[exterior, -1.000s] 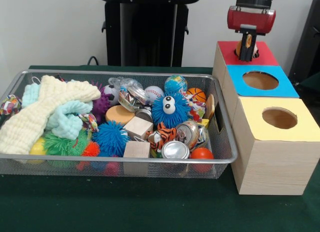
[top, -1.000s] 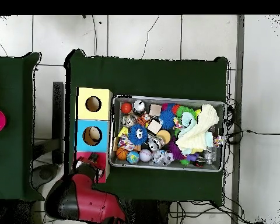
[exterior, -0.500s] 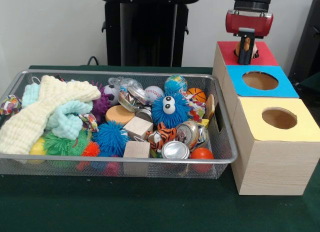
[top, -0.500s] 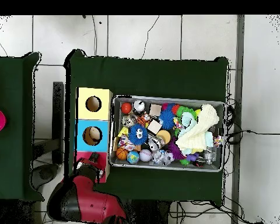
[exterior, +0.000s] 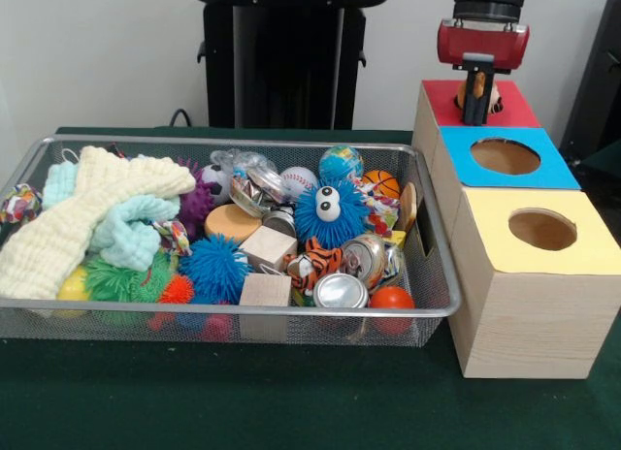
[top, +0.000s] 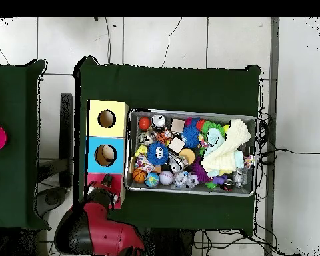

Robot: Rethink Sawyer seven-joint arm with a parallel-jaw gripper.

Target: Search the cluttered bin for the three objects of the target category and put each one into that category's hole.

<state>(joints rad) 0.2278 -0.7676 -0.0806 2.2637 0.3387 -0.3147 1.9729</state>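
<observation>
Lowered slightly since a second ago, barely any shift in the last half second. No legible writing or labels anywhere. Arm tilted, gripper directly above red-topped hole at far end of wooden box; fingers look pressed together, nothing visibly pinched. Front view only: tan object sitting in the red hole beside fingers. Overhead only: arm's red body covering that hole. Bin full on bench.
</observation>
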